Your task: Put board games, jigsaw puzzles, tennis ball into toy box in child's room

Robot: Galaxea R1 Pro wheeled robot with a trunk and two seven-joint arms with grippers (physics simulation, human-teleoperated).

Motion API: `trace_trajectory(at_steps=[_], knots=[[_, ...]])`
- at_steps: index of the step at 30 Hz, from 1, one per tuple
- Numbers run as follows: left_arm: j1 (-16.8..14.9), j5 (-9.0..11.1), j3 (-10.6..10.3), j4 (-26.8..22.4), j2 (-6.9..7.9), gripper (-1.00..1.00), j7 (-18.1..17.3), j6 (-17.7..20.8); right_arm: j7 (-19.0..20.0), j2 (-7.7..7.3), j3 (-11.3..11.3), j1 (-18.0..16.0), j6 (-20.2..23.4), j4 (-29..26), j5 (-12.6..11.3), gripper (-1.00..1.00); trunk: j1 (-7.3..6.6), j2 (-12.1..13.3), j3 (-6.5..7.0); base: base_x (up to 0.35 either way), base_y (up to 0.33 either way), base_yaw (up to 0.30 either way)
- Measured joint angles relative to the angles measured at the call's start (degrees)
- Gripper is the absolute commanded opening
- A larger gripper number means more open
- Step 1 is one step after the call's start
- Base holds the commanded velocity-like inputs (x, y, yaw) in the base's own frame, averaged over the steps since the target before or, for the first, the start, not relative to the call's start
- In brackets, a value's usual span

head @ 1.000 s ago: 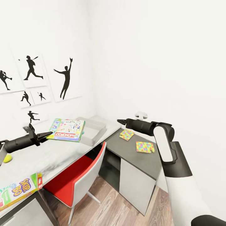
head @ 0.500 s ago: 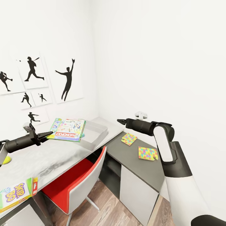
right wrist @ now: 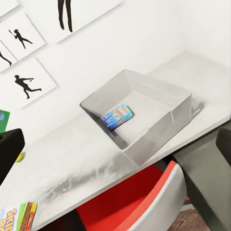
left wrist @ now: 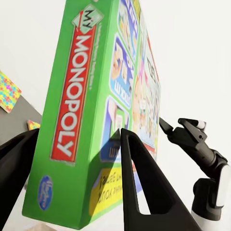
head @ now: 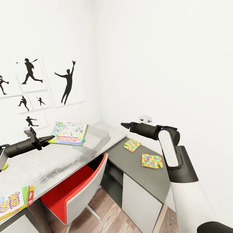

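Note:
My left gripper point(head: 48, 139) is shut on the edge of the green-white Monopoly board game point(head: 69, 133), holding it flat in the air over the pale table point(head: 48, 165), just short of the toy box point(head: 98, 135). In the left wrist view its fingers point(left wrist: 139, 183) clamp that game box point(left wrist: 91, 106). The right wrist view looks down into the toy box point(right wrist: 159, 130), where a small blue board game point(right wrist: 118, 116) lies. My right gripper point(head: 123, 124) hovers open above the dark cabinet top, near two jigsaw puzzles point(head: 132, 144) point(head: 151, 160). The Skip-Bo game point(head: 13, 201) and the tennis ball point(right wrist: 19, 156) lie on the table.
A red-seated chair point(head: 77, 191) is tucked under the table between the desk and the dark cabinet point(head: 139, 194). White walls close in behind and to the right, with black sports silhouettes point(head: 67, 84) on the left wall. Wood floor point(head: 106, 216) shows below.
The whole head view has shifted slightly, so the camera moved. Both arms keep their pose and the Monopoly box stays in the left gripper.

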Motion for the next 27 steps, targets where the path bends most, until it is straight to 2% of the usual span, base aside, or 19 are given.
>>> trace_trajectory(at_steps=[9, 27], knots=[[-0.01, 0.06, 0.09, 0.08, -0.01, -1.0, -0.01, 0.02, 0.04, -0.06, 0.0, 0.01, -0.1, 0.0, -0.01, 1.0, 0.01, 0.01, 0.18, 0.02, 0.034, 0.197], [-0.01, 0.19, 0.02, 0.08, -0.08, -1.0, -0.09, 0.07, 0.16, -0.1, 0.0, 0.02, 0.12, -0.01, -0.12, 1.0, 0.01, 0.0, 0.2, 0.004, 0.023, 0.009]])
